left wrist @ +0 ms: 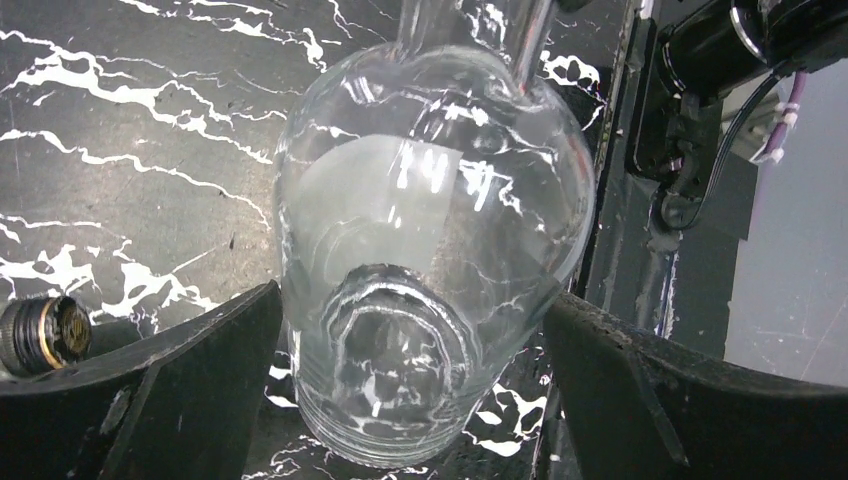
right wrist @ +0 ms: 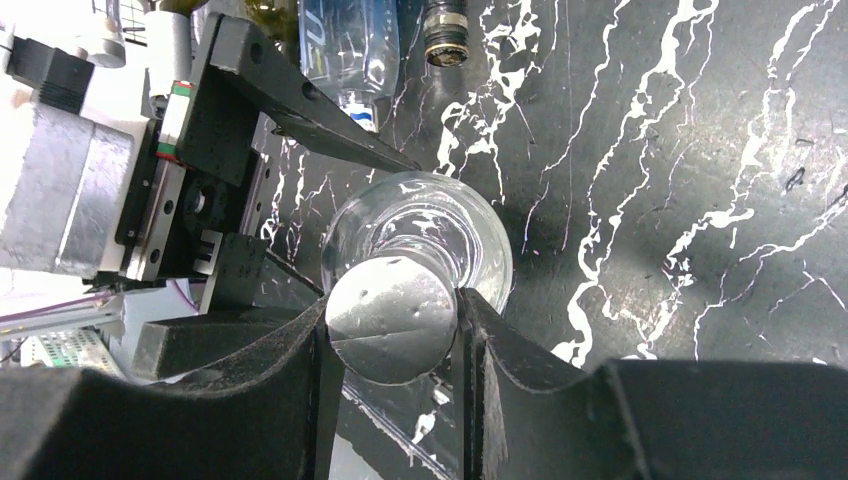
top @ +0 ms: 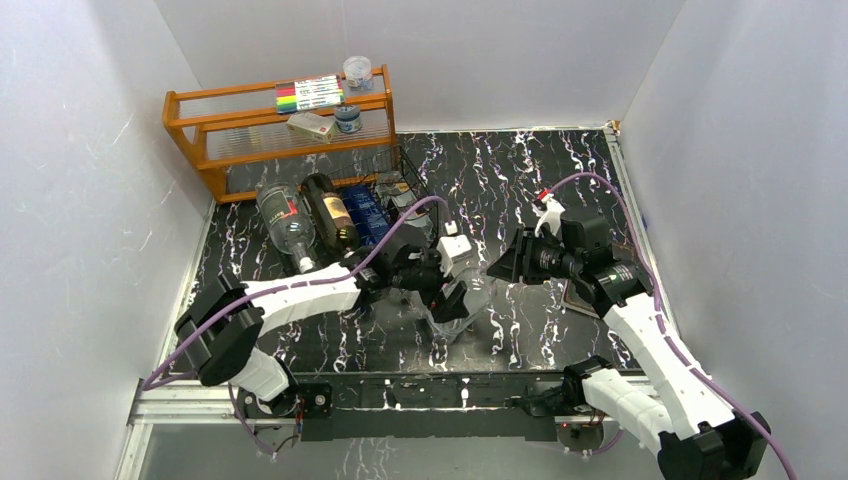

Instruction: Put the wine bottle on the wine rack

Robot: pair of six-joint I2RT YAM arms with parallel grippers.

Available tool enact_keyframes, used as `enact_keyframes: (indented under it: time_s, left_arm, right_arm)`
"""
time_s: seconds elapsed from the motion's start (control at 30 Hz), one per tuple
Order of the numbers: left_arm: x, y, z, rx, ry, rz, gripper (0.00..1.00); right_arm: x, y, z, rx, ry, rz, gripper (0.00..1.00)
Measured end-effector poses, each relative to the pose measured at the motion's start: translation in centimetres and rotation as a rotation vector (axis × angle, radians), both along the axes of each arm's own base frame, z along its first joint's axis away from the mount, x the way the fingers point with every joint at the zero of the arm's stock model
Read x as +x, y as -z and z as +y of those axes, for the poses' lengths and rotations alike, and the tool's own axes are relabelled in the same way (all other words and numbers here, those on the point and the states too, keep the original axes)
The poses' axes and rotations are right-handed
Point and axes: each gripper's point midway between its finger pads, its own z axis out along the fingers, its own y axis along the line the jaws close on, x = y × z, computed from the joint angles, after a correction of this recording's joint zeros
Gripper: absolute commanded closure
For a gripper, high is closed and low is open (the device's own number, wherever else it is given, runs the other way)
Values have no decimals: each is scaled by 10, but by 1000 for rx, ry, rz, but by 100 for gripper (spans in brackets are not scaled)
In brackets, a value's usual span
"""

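Note:
A clear glass wine bottle (top: 458, 300) with a silver cap (right wrist: 392, 318) is held tilted above the black marbled table, in front of the wine rack. My left gripper (top: 447, 288) is open around its wide body (left wrist: 420, 230), one finger on each side near the base. My right gripper (top: 498, 268) is shut on the cap, and its fingers (right wrist: 300, 370) press both sides of it. The low black wire wine rack (top: 405, 185) stands at the back left. It holds a clear bottle (top: 285, 222), a dark bottle (top: 332, 215) and a blue plastic bottle (top: 362, 208).
An orange wooden shelf (top: 200, 135) with markers and small jars stands behind the rack. White walls close in the left, back and right. A racked bottle's cap (left wrist: 45, 335) shows beside my left finger. A flat brown pad (top: 575, 297) lies under my right arm.

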Motion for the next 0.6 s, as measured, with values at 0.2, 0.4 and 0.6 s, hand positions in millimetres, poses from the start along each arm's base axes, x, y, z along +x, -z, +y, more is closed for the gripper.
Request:
enact_keyframes:
  time_s: [0.2,0.4,0.6]
  left_arm:
    - [0,0,-5,33,59,-8,2]
    - [0,0,-6,1,72,-15,2]
    - [-1,3,-11,-24,110,5,14]
  right_arm:
    - [5,-1,3,21,-19,-38,100]
    - [6,-2,4,36,-18,-52,100]
    - [4,-2,2,42,-5,-61,96]
